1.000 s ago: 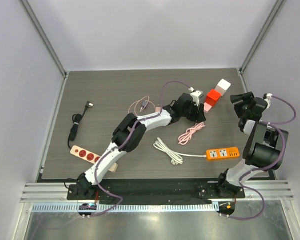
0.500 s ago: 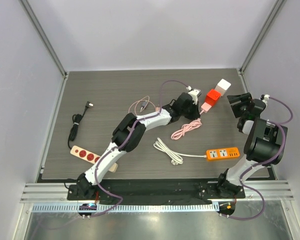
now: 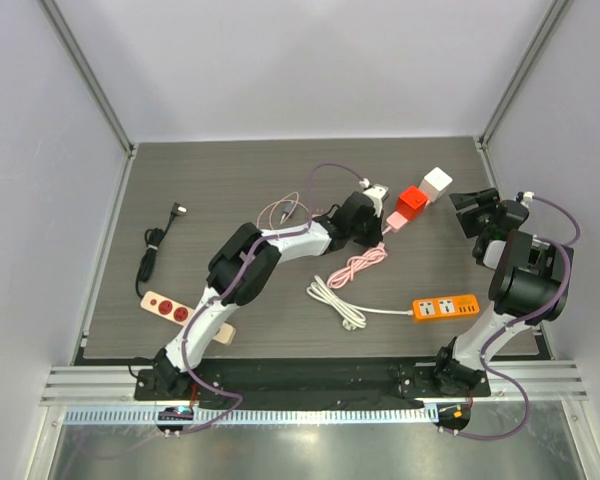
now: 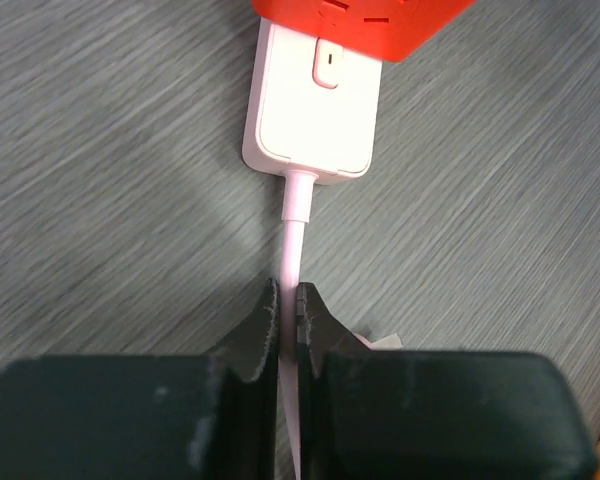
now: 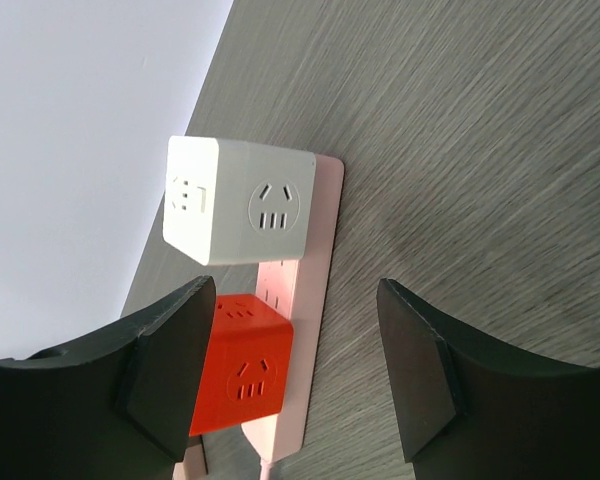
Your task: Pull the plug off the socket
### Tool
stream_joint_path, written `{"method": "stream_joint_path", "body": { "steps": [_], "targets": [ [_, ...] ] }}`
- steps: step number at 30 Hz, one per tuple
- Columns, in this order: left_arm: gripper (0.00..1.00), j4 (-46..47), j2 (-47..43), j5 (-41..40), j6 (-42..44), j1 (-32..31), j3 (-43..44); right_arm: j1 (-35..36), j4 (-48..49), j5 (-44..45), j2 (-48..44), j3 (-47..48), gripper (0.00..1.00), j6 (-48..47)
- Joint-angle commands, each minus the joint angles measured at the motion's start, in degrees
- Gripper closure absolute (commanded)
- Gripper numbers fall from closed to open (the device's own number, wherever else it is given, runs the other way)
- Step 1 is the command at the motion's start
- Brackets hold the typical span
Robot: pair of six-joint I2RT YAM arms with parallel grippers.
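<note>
A pink power strip (image 3: 394,216) lies on the table with a red cube adapter (image 3: 412,198) and a white cube adapter (image 3: 438,181) plugged into it. My left gripper (image 3: 366,222) is shut on the strip's pink cable (image 4: 292,235), just behind the strip's end (image 4: 310,115). The red cube (image 4: 360,20) fills the top edge of the left wrist view. My right gripper (image 3: 467,210) is open and empty to the right of the strip. The right wrist view shows the white cube (image 5: 242,213), the red cube (image 5: 242,365) and the strip (image 5: 310,300) ahead of its spread fingers (image 5: 420,370).
The pink cable's coil (image 3: 360,268) lies below the left gripper. An orange power strip (image 3: 445,307) with a white cable (image 3: 335,300) sits front right. A beige strip with red buttons (image 3: 170,310), a black cable (image 3: 155,248) and a thin pink lead (image 3: 285,210) lie to the left.
My left gripper has pulled back to the left on the pink cable, dragging the strip with both cubes left and turning it. The right gripper has edged slightly toward the strip.
</note>
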Motion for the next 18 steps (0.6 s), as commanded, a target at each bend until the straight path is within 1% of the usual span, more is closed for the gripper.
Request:
{"method": "stream_joint_path", "body": {
  "steps": [1, 3, 4, 5, 6, 7, 9, 11, 12, 13, 15, 16, 18],
  "targets": [
    [0.91, -7.21, -5.11, -0.05, 3.31, 0.45, -4.24, 0.19, 2.54, -1.83, 0.23, 2.1, 0.28, -0.58],
    [0.67, -7.12, -6.0, 0.22, 4.62, 0.45, -4.87, 0.36, 2.63, -2.36, 0.58, 2.36, 0.28, -1.02],
    [0.44, -7.03, -6.44, 0.13, 4.98, 0.45, -4.61, 0.54, 2.89, -2.71, 0.67, 2.45, 0.28, -1.19],
    [0.33, -7.29, -7.4, 0.04, 5.24, 0.45, -4.34, 0.63, 3.15, -3.32, 1.02, 2.62, 0.27, -1.45],
    [0.25, -7.47, -7.84, 0.21, 6.29, 0.45, -4.08, 0.8, 3.07, -3.76, 1.63, 2.89, 0.27, -1.63],
    [0.2, -7.64, -8.28, 0.83, 6.91, 0.45, -3.12, 0.8, 2.81, -4.12, 2.16, 3.76, 0.27, -1.81],
    [0.18, -8.52, -8.81, 1.01, 8.66, 0.45, -1.1, 1.06, 1.75, -5.52, 3.04, 4.64, 0.25, -2.33],
    [0.13, -9.92, -7.94, 0.48, 9.9, 0.45, 4.16, 1.5, 1.92, -6.31, 4.19, 5.35, 0.24, -2.34],
    [0.11, -12.63, -5.93, 0.04, 10.51, 0.45, 6.71, 1.59, 2.45, -6.84, 4.54, 5.44, 0.22, -2.34],
    [0.07, -14.05, -4.7, -0.39, 12.0, 0.45, 12.13, 1.68, 2.63, -7.02, 4.8, 5.52, 0.21, -2.25],
    [0.05, -16.16, -0.93, -0.84, 13.41, 0.45, 17.25, 1.95, 3.24, -7.37, 4.8, 5.61, 0.18, -2.51],
    [0.05, -15.91, 0.31, -1.62, 14.03, 0.45, 20.76, 2.03, 3.42, -7.46, 4.8, 5.61, 0.17, -2.6],
    [0.04, -13.99, 3.12, -1.98, 14.38, 0.45, 23.51, 2.38, 4.56, -7.9, 4.89, 5.61, 0.14, -2.69]
  ]
}}
